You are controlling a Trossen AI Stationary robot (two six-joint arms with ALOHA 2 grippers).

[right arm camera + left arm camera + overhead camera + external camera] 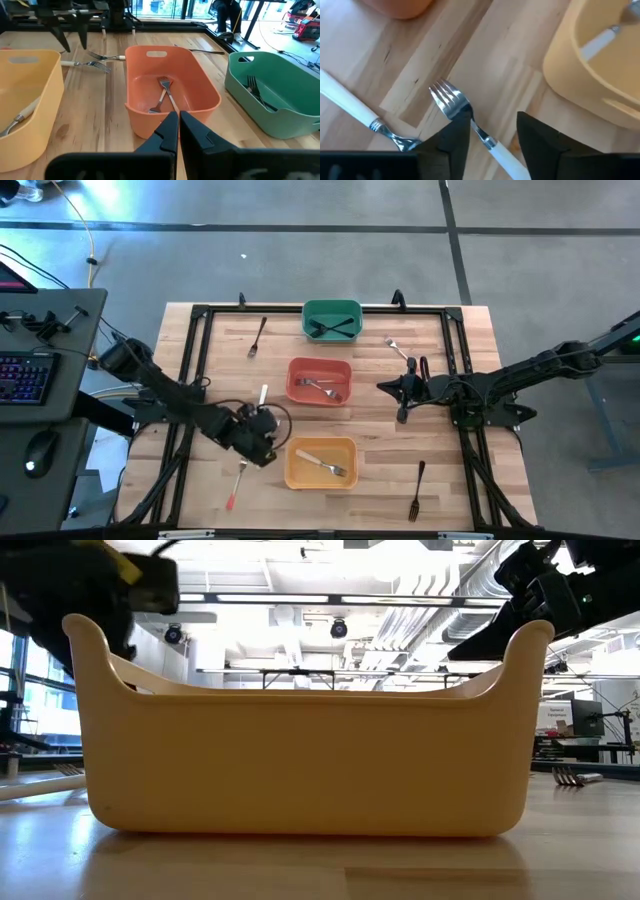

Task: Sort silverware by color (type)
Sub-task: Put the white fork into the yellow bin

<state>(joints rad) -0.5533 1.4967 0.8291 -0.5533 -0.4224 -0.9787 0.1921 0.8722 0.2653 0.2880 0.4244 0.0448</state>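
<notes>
Left gripper (492,132), fingers released, hovers above white fork (451,102) on worktop (485,65); next: clench, carry to yellow bin (580,75). Right gripper (178,131) clenched, empty.

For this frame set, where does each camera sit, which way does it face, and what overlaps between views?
High view: overhead, straight down on the table; both arms, green bin, red bin, yellow bin.
Low view: tabletop height, facing the yellow bin's wall; arm parts in the upper corners.
Left wrist view: over the wood, left claw open above a white-handled fork.
Right wrist view: right claw shut, facing all three bins.
Shared: the yellow bin shows in all four.
</notes>
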